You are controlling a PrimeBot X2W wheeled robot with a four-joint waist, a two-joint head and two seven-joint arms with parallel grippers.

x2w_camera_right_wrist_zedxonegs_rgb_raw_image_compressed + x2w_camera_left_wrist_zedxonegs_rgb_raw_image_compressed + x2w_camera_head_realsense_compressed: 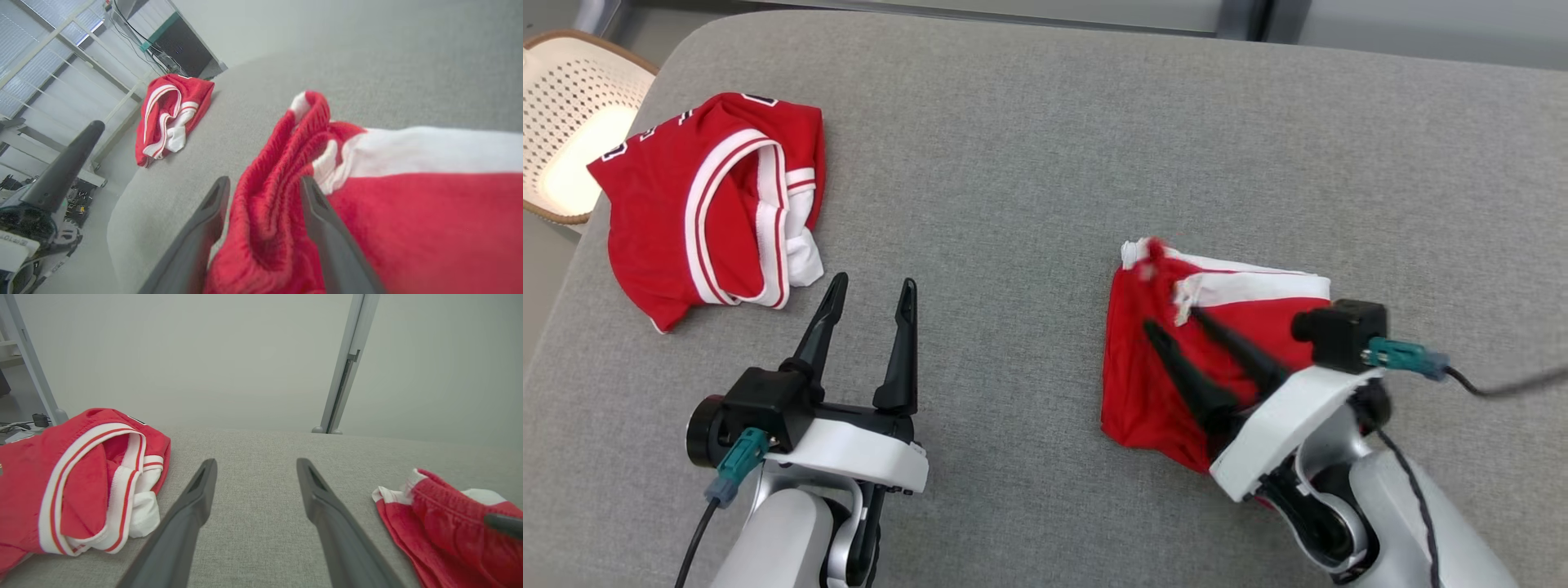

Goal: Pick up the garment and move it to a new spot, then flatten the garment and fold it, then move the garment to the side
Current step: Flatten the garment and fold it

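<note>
The right gripper (1174,320) has its fingers apart, with a fold of the shorts (1135,400) between them. The left gripper (872,286) is spread wide, with a shirt (654,212) at its ten o'clock.

From the head we look steeply down on the grey worktop (1045,122). Our left wrist camera skims low across it toward 12 o'clock; the right sits nearly against the red shorts (408,228), perhaps angled toward 10 o'clock. All share the jersey (703,204).
</note>
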